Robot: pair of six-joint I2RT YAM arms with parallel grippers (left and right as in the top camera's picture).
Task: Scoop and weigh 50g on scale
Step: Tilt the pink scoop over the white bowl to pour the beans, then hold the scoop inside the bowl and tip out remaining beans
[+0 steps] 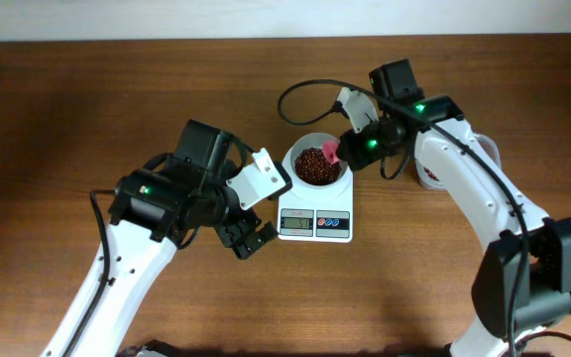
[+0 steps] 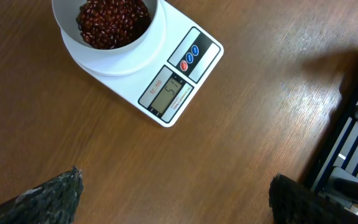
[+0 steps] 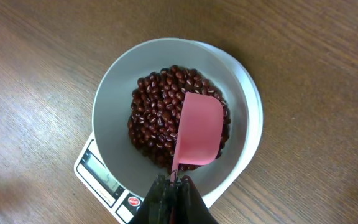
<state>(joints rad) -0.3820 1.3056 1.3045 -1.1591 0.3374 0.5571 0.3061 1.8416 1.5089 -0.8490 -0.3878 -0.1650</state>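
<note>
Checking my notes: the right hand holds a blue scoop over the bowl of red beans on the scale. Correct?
No, the scoop is pink, not blue; the right wrist view shows it. The right hand does hold it over the bowl of red beans on the scale.

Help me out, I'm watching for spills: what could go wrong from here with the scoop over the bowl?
The right fingers pinch only the thin handle of the pink scoop, which hangs just over the beans; it could slip or twist.
If the scoop presses on the bowl rim, it could skew the scale reading or tip the bowl.
The open left fingers hover near the scale; a nudge could shift it.
</note>
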